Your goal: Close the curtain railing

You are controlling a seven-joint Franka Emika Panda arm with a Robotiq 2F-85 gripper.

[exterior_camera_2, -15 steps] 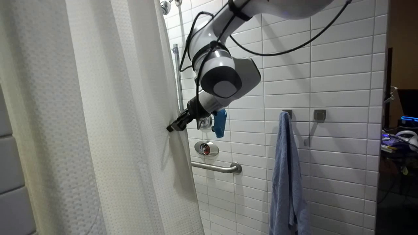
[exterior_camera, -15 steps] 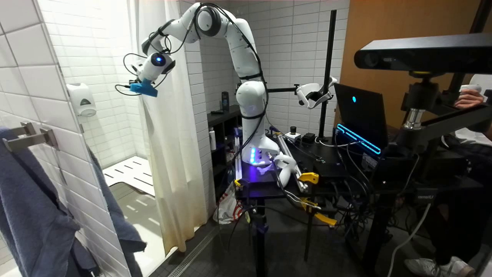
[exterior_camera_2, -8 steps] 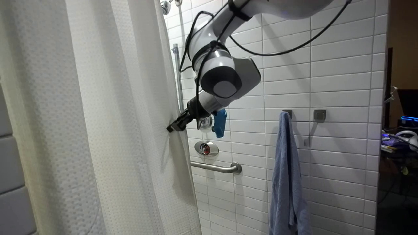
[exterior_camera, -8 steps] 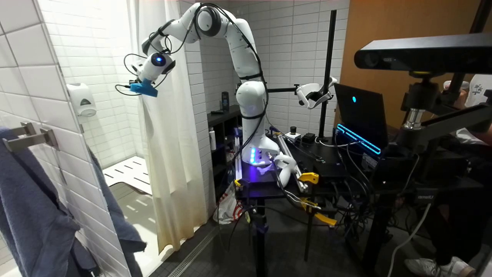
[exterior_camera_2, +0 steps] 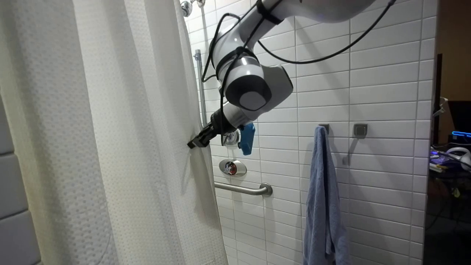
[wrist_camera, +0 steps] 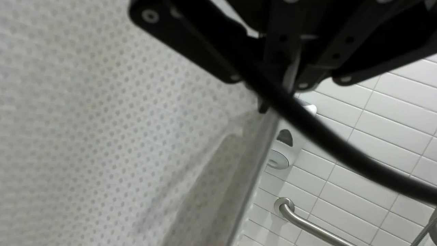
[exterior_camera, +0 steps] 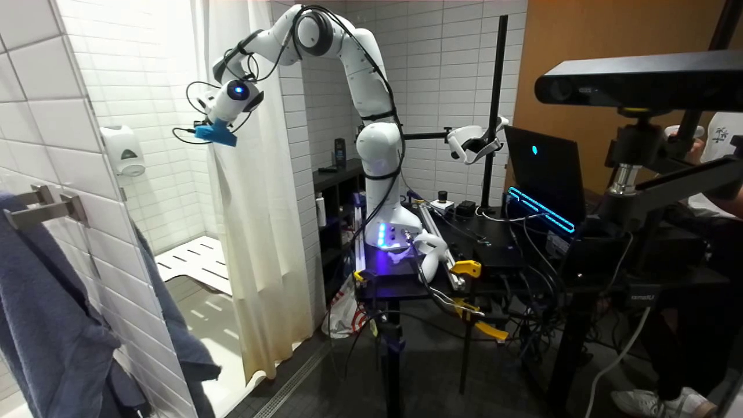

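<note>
The cream curtain [exterior_camera: 261,232] hangs in long vertical folds on one side of the shower opening. It fills the left of an exterior view [exterior_camera_2: 136,132] and of the wrist view [wrist_camera: 112,136]. My gripper [exterior_camera_2: 192,143] points down and sideways at the curtain's free edge, about mid-height in that view. In the wrist view the fingers [wrist_camera: 276,97] are close together with the curtain's edge pinched between them; a black cable partly covers the tips. Folds run from the pinch. In an exterior view the fingers are hidden behind the wrist and its blue mount [exterior_camera: 216,133]. The rail is out of view.
A steel grab bar [exterior_camera_2: 243,188], shower valve [exterior_camera_2: 232,168] and soap dispenser [exterior_camera: 123,151] are on the tiled walls. A blue-grey towel [exterior_camera_2: 325,198] hangs from a hook. A folding bench [exterior_camera: 194,261] stands inside the shower. A tiled partition [exterior_camera: 64,133] borders the opening.
The curtain's lower edge has swayed slightly. The arm and gripper have barely shifted and still hold the curtain's edge. A person at the far right has moved.
</note>
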